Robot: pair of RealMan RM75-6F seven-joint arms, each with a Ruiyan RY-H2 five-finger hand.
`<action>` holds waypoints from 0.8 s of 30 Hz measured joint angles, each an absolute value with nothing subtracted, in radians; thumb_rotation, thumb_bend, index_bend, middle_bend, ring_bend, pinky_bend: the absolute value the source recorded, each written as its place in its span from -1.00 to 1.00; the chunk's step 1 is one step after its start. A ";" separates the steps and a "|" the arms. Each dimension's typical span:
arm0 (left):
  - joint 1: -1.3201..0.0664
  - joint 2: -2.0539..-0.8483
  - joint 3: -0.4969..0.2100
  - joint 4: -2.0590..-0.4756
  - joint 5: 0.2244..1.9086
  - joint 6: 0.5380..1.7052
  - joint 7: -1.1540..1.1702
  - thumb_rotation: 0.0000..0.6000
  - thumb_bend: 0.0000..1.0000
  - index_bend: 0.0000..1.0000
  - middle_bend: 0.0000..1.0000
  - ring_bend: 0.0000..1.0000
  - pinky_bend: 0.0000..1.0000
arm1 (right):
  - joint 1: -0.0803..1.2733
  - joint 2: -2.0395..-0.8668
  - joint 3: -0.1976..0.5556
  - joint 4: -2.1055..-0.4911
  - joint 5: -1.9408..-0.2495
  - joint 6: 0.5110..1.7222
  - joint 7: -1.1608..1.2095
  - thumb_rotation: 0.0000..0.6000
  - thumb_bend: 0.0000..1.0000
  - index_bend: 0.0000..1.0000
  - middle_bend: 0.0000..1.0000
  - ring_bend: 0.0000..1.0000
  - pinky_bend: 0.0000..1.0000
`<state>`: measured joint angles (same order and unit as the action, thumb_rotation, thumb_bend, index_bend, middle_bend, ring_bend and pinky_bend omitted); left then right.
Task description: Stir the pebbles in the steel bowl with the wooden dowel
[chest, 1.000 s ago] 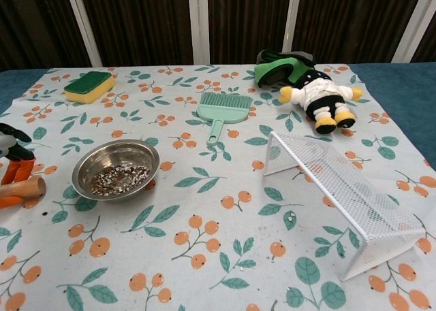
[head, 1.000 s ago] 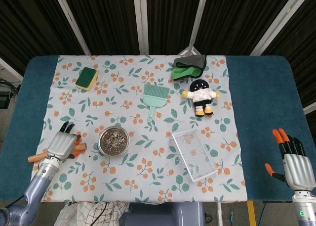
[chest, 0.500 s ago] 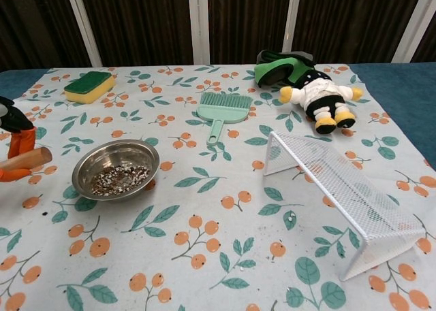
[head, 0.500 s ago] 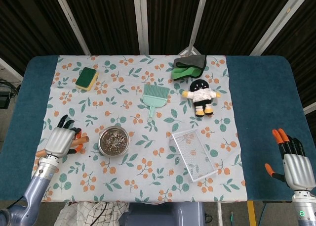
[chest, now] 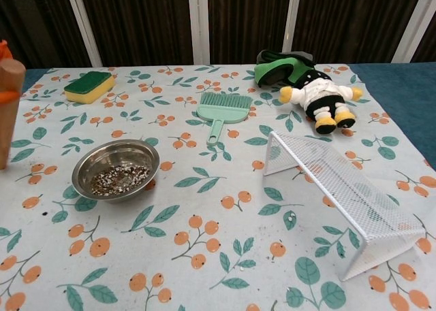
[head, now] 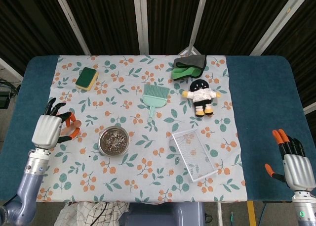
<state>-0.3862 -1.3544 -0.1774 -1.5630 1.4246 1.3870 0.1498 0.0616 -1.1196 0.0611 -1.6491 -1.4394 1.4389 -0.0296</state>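
Steel bowl (head: 114,141), round and shiny, sits on the floral cloth (head: 148,181) with a thin layer of small grey and pale pebbles (chest: 120,179) across its bottom; take it as your landmark. Left of the bowl, your left hand (head: 48,130) is raised with its orange-tipped fingers (head: 70,133) curled around the wooden dowel (chest: 8,110), a smooth tan cylinder that stands close to upright at the left edge of the chest view, apart from the bowl. Far right of the bowl, off the cloth over the blue desk (head: 261,112), your right hand (head: 294,167) holds nothing, fingers straight and apart. Right of the bowl lies a white wire-mesh rack (head: 194,154), tipped at an angle. Behind the bowl lies a mint plastic hand brush (head: 154,99); behind and left, a yellow-and-green sponge (head: 86,78). Behind and right rest a plush doll (head: 201,96) and folded green-and-grey cloths (head: 188,67).
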 measured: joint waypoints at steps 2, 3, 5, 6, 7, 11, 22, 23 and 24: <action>-0.388 -1.347 -0.196 -1.588 1.443 1.413 0.128 1.00 0.54 0.31 0.45 -0.60 -0.97 | 0.061 -1.120 0.061 -1.650 -1.439 1.439 -0.030 1.00 -0.38 -1.00 -1.00 -1.00 -1.00; -0.389 -1.345 -0.203 -1.598 1.451 1.421 0.122 1.00 0.54 0.31 0.45 -0.60 -0.97 | 0.061 -1.120 0.061 -1.650 -1.438 1.439 -0.030 1.00 -0.38 -1.00 -1.00 -1.00 -1.00; -0.392 -1.341 -0.217 -1.618 1.464 1.439 0.111 1.00 0.55 0.31 0.46 -0.60 -0.97 | 0.061 -1.120 0.061 -1.650 -1.438 1.438 -0.029 1.00 -0.38 -1.00 -1.00 -1.00 -1.00; -0.394 -1.340 -0.221 -1.626 1.468 1.445 0.107 1.00 0.54 0.32 0.46 -0.60 -0.97 | 0.061 -1.119 0.062 -1.650 -1.438 1.438 -0.028 1.00 -0.38 -1.00 -1.00 -1.00 -1.00; -0.396 -1.340 -0.226 -1.634 1.472 1.451 0.104 1.00 0.54 0.32 0.46 -0.60 -0.97 | 0.062 -1.119 0.062 -1.650 -1.437 1.438 -0.027 1.00 -0.38 -1.00 -1.00 -1.00 -1.00; -0.406 -1.340 -0.245 -1.656 1.484 1.467 0.108 1.00 0.54 0.32 0.46 -0.59 -0.97 | 0.061 -1.117 0.062 -1.650 -1.437 1.437 -0.023 1.00 -0.38 -1.00 -1.00 -1.00 -1.00; -0.412 -1.336 -0.274 -1.716 1.473 1.487 0.095 1.00 0.54 0.32 0.47 -0.59 -0.97 | 0.060 -1.117 0.060 -1.650 -1.437 1.436 -0.023 1.00 -0.38 -1.00 -1.00 -1.00 -1.00; -0.411 -1.336 -0.274 -1.730 1.472 1.489 0.088 1.00 0.54 0.32 0.47 -0.59 -0.97 | 0.060 -1.117 0.061 -1.650 -1.436 1.436 -0.023 1.00 -0.38 -1.00 -1.00 -1.00 -1.00; -0.411 -1.337 -0.275 -1.742 1.471 1.490 0.082 1.00 0.54 0.32 0.47 -0.59 -0.97 | 0.061 -1.117 0.061 -1.650 -1.436 1.436 -0.024 1.00 -0.38 -1.00 -1.00 -1.00 -1.00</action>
